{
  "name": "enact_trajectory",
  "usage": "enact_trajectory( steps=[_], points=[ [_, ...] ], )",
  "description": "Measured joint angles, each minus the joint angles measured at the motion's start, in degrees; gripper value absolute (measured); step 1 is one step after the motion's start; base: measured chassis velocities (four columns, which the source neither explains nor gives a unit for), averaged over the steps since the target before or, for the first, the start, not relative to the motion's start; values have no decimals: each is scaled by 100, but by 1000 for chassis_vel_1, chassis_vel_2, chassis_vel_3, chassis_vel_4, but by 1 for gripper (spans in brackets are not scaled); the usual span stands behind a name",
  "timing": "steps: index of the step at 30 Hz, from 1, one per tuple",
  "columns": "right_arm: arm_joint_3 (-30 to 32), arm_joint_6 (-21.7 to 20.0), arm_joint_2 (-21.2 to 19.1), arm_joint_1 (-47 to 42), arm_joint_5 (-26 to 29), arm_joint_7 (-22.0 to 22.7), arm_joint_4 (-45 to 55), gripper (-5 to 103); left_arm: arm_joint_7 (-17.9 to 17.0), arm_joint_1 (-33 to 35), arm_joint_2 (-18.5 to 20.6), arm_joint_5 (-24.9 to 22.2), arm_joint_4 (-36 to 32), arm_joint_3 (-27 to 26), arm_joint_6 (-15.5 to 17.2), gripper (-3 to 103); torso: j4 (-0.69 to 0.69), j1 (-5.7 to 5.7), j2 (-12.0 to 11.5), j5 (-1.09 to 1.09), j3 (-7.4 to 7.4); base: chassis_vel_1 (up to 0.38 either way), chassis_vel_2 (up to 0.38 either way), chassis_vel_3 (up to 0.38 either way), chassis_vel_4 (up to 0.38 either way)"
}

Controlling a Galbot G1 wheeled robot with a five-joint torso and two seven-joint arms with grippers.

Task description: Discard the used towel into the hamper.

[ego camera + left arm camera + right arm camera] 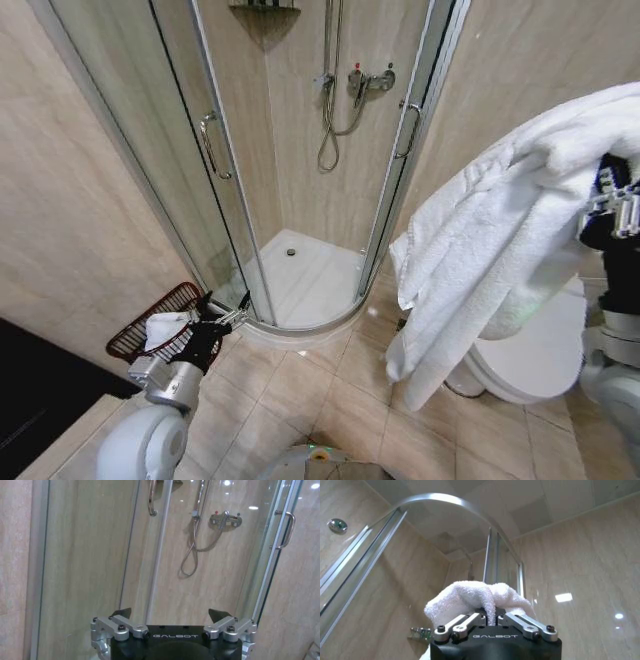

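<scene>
the hamper [150, 320] sits on the tiled floor [300, 400] just left of the shower cubicle [300, 270], with a white cloth [165, 328] in it. the right gripper [492, 620], raised right of the cubicle, is clamped on the white towel [490, 230], which hangs down. the left gripper [170, 615] hovers low beside the hamper, jaws spread, holding nothing. a toilet [530, 350] stands behind the towel.
</scene>
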Motion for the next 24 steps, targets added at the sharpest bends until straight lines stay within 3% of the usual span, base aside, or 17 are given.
enact_trajectory(
  steps=[24],
  points=[
    [3,-13,-68,27,32,28,0,8,0,0,0,0,0,0,0,100,0,294,651,0,357,0,0,0,0]
  ],
)
